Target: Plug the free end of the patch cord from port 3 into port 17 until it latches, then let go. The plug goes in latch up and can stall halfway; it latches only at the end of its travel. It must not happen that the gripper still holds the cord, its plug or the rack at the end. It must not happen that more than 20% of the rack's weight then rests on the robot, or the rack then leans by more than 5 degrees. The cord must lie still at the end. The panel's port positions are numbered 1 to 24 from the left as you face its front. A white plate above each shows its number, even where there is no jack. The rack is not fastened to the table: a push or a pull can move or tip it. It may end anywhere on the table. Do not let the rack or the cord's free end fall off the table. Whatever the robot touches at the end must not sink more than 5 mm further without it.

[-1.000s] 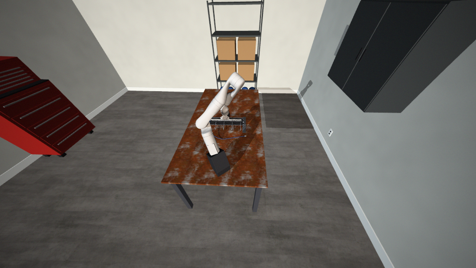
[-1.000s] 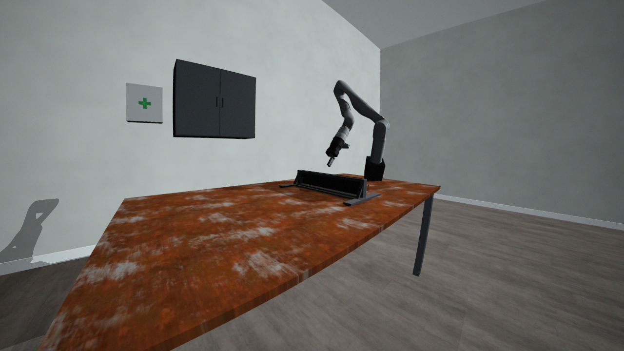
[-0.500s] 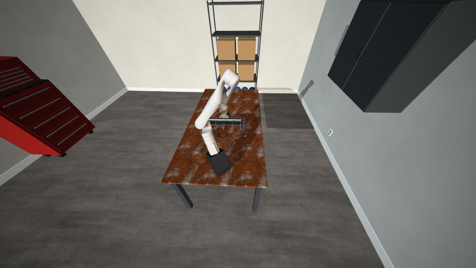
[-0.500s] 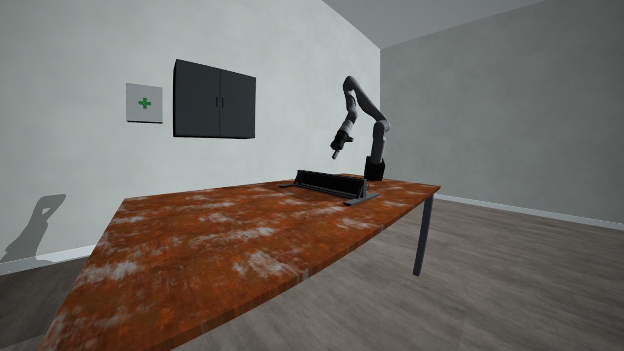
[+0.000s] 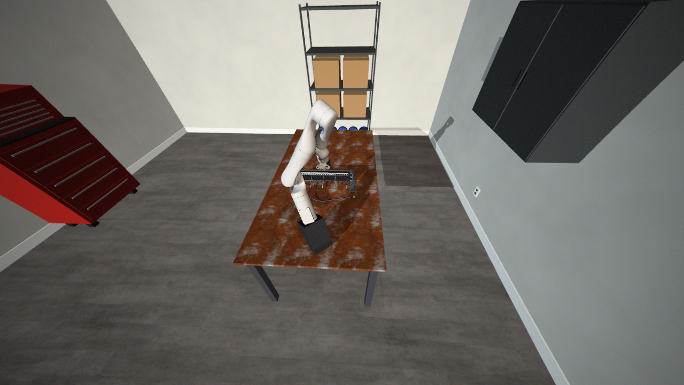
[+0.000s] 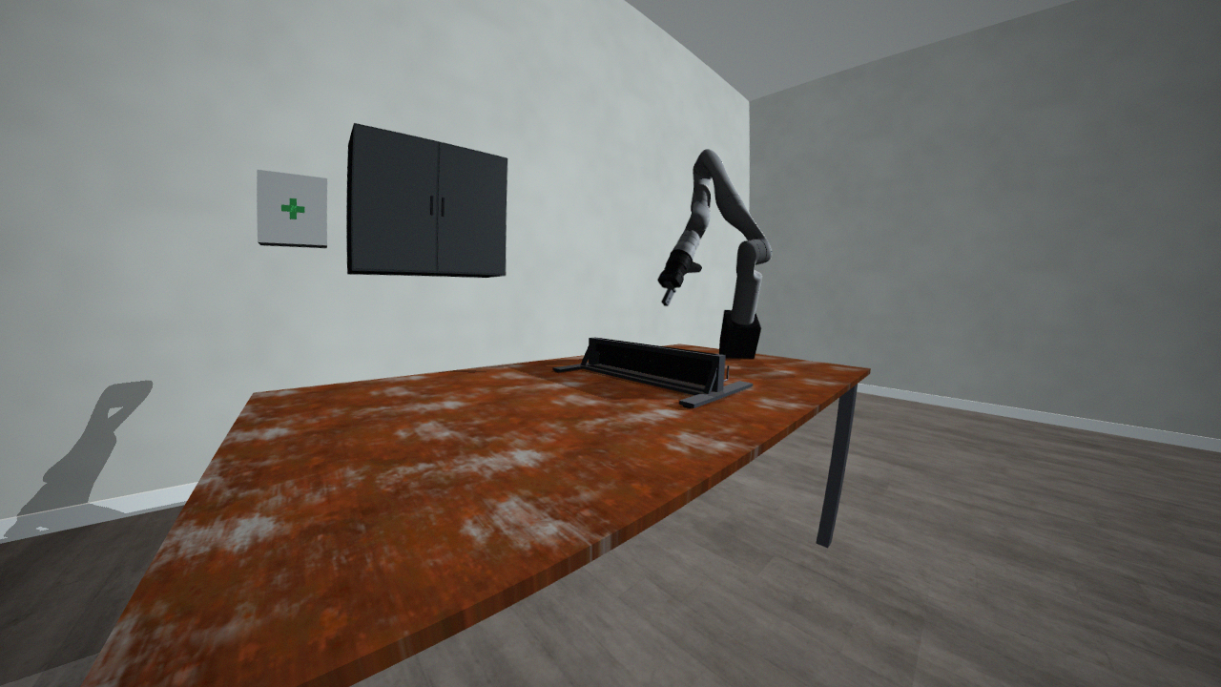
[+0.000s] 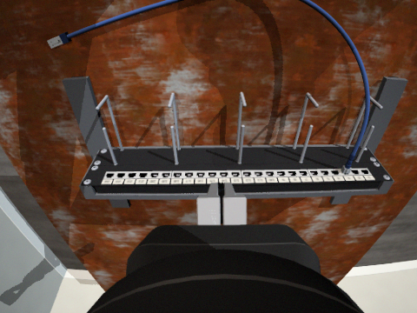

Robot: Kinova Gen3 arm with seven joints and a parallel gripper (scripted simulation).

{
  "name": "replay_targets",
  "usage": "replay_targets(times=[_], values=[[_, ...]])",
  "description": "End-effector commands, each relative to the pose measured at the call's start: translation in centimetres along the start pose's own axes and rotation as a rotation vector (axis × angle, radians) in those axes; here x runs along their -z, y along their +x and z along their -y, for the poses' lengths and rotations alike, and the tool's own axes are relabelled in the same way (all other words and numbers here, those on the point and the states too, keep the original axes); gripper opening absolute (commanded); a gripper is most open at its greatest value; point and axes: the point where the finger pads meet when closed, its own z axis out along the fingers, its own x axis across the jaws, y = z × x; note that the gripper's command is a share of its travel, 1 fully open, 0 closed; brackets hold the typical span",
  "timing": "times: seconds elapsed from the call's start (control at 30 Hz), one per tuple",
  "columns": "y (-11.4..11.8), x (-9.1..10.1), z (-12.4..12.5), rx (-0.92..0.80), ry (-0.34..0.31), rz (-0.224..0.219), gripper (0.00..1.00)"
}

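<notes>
- On the rusty-looking table (image 5: 358,248) (image 6: 426,478) (image 7: 141,52), we are seeing the rack (image 5: 352,186) (image 6: 657,347) (image 7: 89,109) standing upright on its feet.
- From the top view we are tracing part of the blue patch cord (image 5: 325,200) (image 7: 362,65), the arm (image 5: 305,148) (image 6: 730,196) crossing in front of the panel's one end.
- In the wrist view we are following the cord from the third jack from the right-hand end, past the outermost wire guide, into a wide bend running beyond the frame edge.
- Its free plug (image 5: 354,196) (image 7: 57,43) is lying on the table, well apart from the gripper (image 6: 667,299) (image 7: 221,196); we cannot tell its latch side.
- Only the wrist view is giving us the full row of jacks (image 7: 213,175); the labels are too small for reading.
- Exterior view: we are looking at the rack's back, the gripper hovering above and beyond it, angled downward.
- Fingers are meeting, holding nothing.
</notes>
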Motion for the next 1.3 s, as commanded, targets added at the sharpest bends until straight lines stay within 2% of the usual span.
replay_targets(times=[0.0, 0.27, 0.67, 0.87, 1.07, 1.13, 1.27], values=[[-1.0, 0.6, -0.2, -0.010, -0.010, 0.026, 0.00], [-1.0, 1.6, -0.2, -0.010, -0.011, 0.024, 0.00], [-1.2, 1.7, -0.2, -0.009, -0.011, 0.031, 0.00], [-2.5, 1.8, -0.2, -0.005, -0.022, 0.042, 0.00], [-4.9, 1.9, -0.2, -0.005, -0.022, 0.042, 0.00], [-4.9, 1.9, -0.2, -0.005, -0.022, 0.042, 0.00], [-6.9, 2.0, -0.1, -0.005, -0.022, 0.042, 0.00]])
